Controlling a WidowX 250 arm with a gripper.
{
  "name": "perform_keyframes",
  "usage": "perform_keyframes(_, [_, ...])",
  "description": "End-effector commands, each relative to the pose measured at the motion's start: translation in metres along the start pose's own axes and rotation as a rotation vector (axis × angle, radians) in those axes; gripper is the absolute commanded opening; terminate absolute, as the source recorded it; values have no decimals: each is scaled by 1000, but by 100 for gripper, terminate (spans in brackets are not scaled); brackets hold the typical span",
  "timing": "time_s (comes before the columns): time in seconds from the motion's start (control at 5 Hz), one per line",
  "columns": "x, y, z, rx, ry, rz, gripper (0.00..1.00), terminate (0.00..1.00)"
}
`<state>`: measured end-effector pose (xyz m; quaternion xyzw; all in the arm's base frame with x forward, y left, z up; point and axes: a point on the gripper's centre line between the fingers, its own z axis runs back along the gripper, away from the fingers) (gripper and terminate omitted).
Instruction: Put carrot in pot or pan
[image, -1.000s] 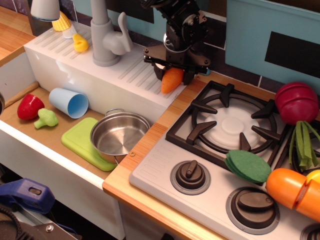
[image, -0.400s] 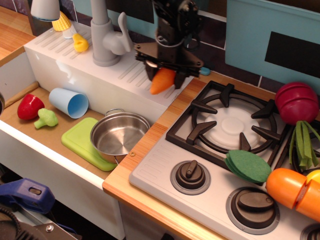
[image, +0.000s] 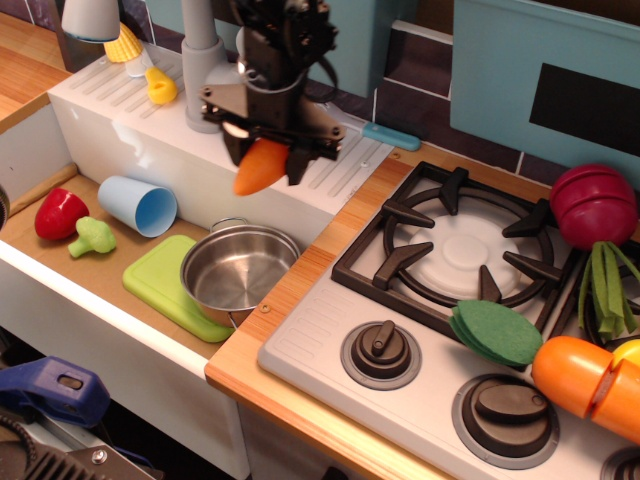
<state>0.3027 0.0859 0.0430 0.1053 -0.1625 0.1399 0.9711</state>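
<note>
My gripper (image: 266, 155) is shut on the orange toy carrot (image: 260, 168), which hangs tip down and tilted to the left. It is in the air in front of the white drainboard, above and a little behind the steel pot (image: 238, 272). The pot is round, shiny and has nothing in it; it stands in the sink partly on a green cutting board (image: 160, 280).
A light blue cup (image: 138, 205) lies on its side in the sink beside a red pepper (image: 60, 214) and a green broccoli (image: 92, 236). The grey faucet (image: 208, 70) stands behind my gripper. The stove burner (image: 455, 248) and several toys are to the right.
My gripper has carried the carrot to the left, from the counter's edge by the stove to a spot over the sink above the pot.
</note>
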Motion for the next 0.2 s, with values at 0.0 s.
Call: perform_keyframes(0.0, [-1, 7, 9, -37, -87, 14, 100, 100])
